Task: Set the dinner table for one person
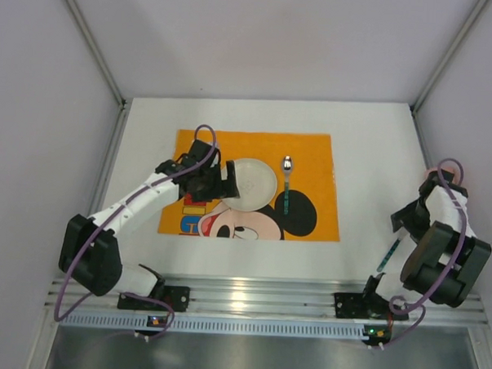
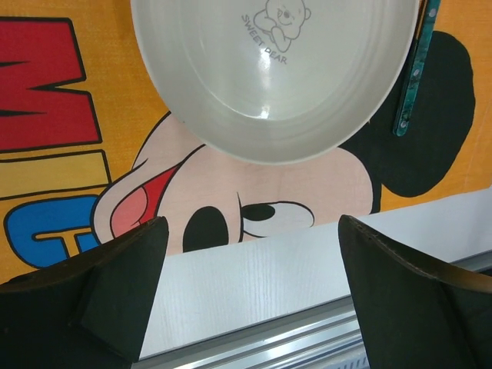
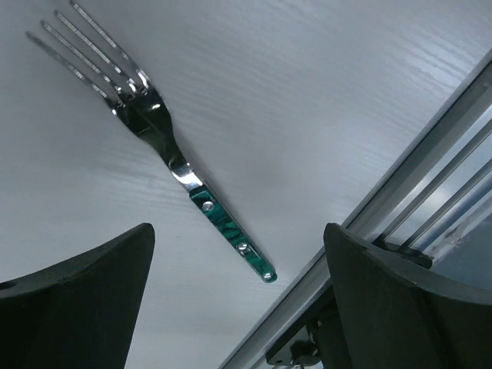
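one glossy round plate (image 2: 231, 84), matte dinner table (image 2: 261, 273)

My table (image 1: 370, 149) carries the mat (image 1: 313, 151) mid-frame; plate (image 1: 254, 183) on it, spoon (image 1: 287, 186) just right of the plate, fork (image 1: 387, 258) lower right, off the mat.

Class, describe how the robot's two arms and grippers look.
The left arm and right arm have white links, black joints and a looping purple cable each. The left gripper and right gripper have dark wedge-shaped fingers.
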You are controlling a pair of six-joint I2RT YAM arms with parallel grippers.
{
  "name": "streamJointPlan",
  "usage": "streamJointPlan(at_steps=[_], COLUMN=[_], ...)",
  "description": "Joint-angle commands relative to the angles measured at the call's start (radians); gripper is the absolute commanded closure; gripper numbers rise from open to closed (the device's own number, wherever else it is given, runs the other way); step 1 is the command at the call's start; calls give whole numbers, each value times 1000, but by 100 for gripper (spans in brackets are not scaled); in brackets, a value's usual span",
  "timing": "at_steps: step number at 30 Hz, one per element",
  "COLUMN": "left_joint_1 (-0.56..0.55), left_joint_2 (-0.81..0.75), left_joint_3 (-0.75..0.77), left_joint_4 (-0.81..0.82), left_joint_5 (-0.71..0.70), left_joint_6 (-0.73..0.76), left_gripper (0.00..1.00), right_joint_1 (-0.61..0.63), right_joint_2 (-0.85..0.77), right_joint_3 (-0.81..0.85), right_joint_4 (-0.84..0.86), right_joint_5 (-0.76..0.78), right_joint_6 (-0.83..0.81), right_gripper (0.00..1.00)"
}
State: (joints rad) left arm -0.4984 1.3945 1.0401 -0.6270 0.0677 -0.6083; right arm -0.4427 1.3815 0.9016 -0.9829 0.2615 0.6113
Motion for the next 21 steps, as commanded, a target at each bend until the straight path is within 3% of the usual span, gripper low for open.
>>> streamJointPlan(at_steps=[1,4,7,9,11,13,18,21], left_joint_1=[1,1,0,1,1,1,0,-6], left_joint_2=[-29,-67,-112,-143,-176,-196,-252,-270], left_joint_3=[52,31,3,-9,-20,-28,-45,-46], left_joint_4=[23,0,-23,-49,-63,-80,-106,-85], left_joint_5=[8,-12,-25,-45,-58,-66,-101,-74], left_joint_6=[19,7,-8,-21,-30,-48,-96,-85], left_gripper=[3,3,3,4,3,4,4,6], right_joint_1=[-76,-93,-93,-93,-94,-87,-62,13], right_joint_2=[42,91,134,174,221,238,284,254], right_joint_3=[22,-3,-44,-66,-64,-59,-47,-32], right_joint_4=[53,102,164,203,225,250,277,274], right_joint_5=[1,-43,-73,-77,-96,-123,-163,-223], right_joint_6=[-51,-58,-55,-59,-62,-61,-56,-26], right_gripper=[9,15,30,46,53,54,100,100])
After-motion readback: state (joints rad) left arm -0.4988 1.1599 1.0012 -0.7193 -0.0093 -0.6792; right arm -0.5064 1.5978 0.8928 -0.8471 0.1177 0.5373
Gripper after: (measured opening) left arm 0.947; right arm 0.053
